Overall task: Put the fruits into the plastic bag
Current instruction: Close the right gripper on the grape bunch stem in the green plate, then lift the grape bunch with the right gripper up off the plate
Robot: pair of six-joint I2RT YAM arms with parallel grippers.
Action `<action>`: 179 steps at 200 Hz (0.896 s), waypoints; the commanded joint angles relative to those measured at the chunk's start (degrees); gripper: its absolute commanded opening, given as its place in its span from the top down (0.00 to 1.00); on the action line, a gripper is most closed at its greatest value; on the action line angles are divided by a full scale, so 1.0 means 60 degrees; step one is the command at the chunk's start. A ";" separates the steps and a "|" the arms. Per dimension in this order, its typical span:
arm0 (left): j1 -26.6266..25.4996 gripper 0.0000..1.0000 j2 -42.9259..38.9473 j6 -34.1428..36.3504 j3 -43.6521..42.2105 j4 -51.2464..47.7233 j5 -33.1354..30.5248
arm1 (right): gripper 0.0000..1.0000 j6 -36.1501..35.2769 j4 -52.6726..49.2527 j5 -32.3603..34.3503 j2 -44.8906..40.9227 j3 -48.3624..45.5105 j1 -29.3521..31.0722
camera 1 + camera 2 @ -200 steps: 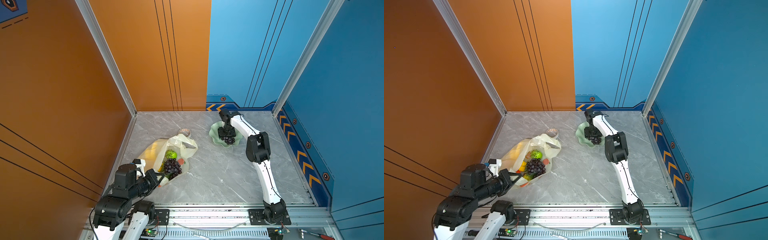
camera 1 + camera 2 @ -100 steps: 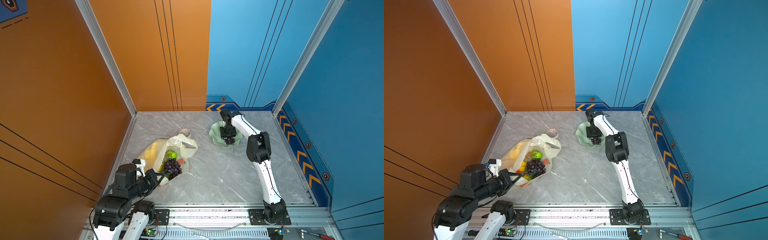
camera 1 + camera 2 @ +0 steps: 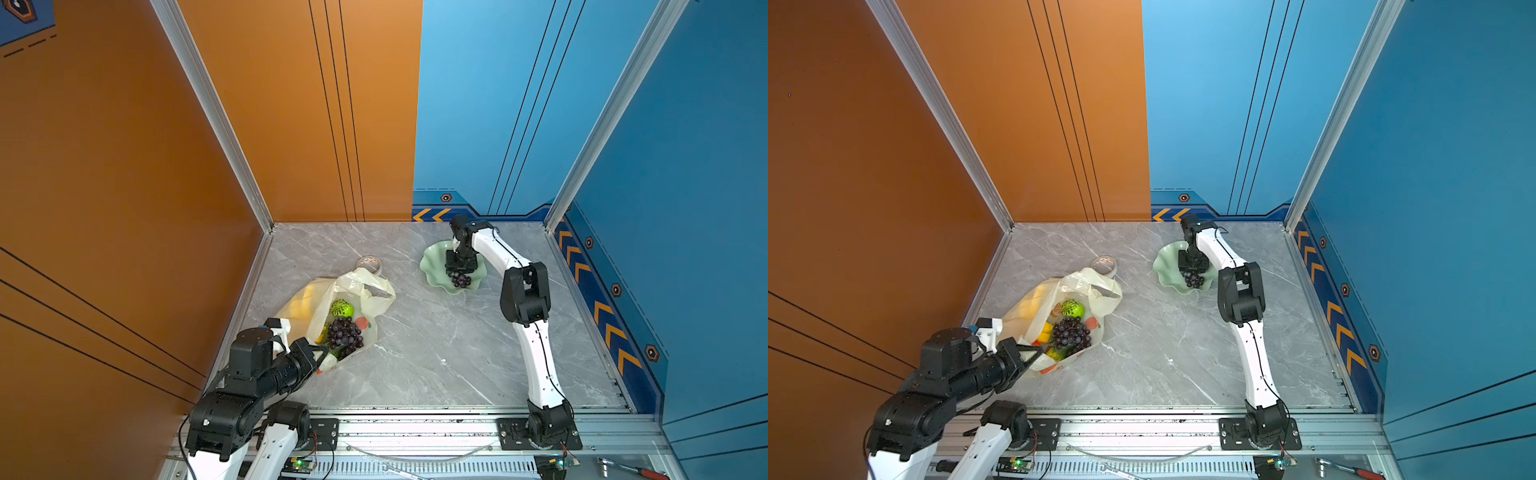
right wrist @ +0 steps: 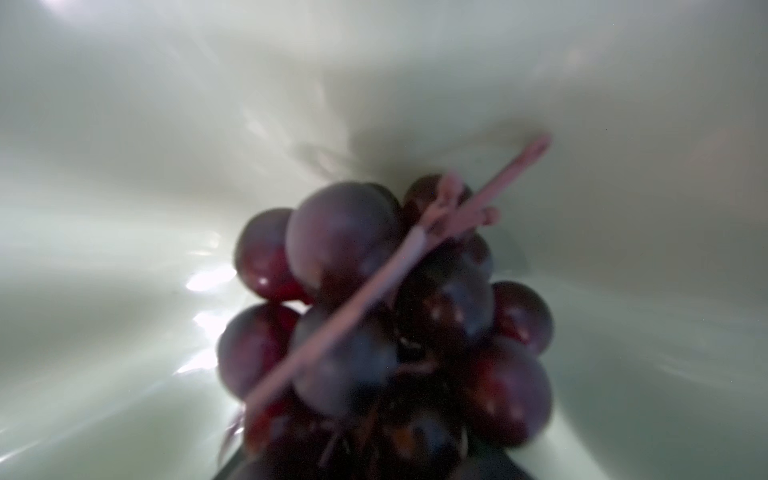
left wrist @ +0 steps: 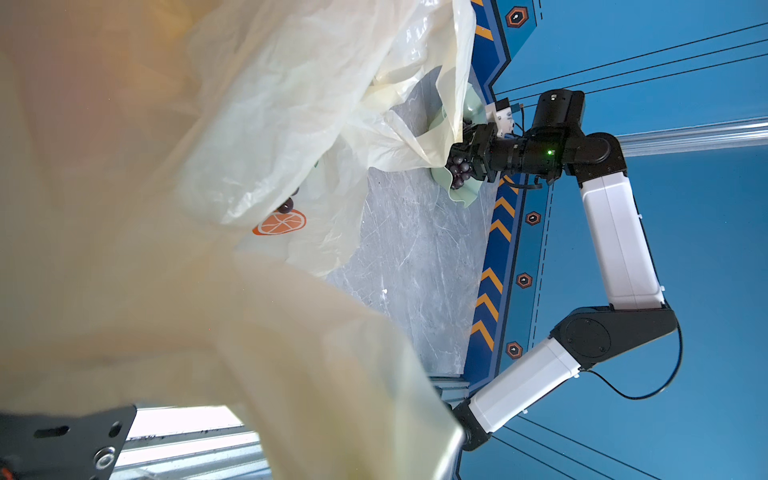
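Operator: Fruit lies mostly inside the plastic bag (image 3: pixel 376 289) by the desk's (image 3: pixel 436 353) left edge, toward the front-left corner; a large grape bunch (image 3: pixel 344 332), a green patterned ball (image 3: pixel 341 308) and yellow pieces (image 3: pixel 1045 329) show in its mouth; why is the left tool (image 3: pixel 318 356) down there?

Checker: It is clamped shut on the bag's near rim; I judge that props the mouth open toward the dish (image 3: pixel 432 270), ready for a drop; its wrist view is nearly all cream film, which fits.

Operator: And the right tool (image 3: pixel 456 271)?

Checker: Down in the dish near the back edge, right of the middle, tips at the small grape bunch (image 3: pixel 460 280), seemingly the last fruit outside; whether the jaws have closed on it I cannot tell; its wrist view shows only blurred grapes and stem.

Operator: Risk?

Checker: Berries could slip from a partial pinch.
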 commanded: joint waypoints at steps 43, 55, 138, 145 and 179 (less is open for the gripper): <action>-0.0027 1.00 -0.0004 0.0235 0.0196 -0.0137 -0.0182 | 0.53 0.0219 0.0293 -0.0384 -0.0715 -0.0187 -0.0080; -0.0027 1.00 -0.0003 0.0235 0.0202 -0.0146 -0.0195 | 0.53 0.0215 0.0334 -0.0424 -0.0749 -0.0209 -0.0095; -0.0025 1.00 -0.0178 0.0148 0.0161 -0.0146 -0.0209 | 0.65 0.0248 0.0378 -0.0480 -0.0822 -0.0239 -0.0126; -0.0027 1.00 -0.0164 0.0148 0.0137 -0.0141 -0.0215 | 0.65 0.0230 0.0377 -0.0477 -0.0834 -0.0239 -0.0133; -0.0027 1.00 -0.0167 0.0161 0.0158 -0.0142 -0.0213 | 0.65 0.0189 0.0396 -0.0458 -0.0993 -0.0253 -0.0131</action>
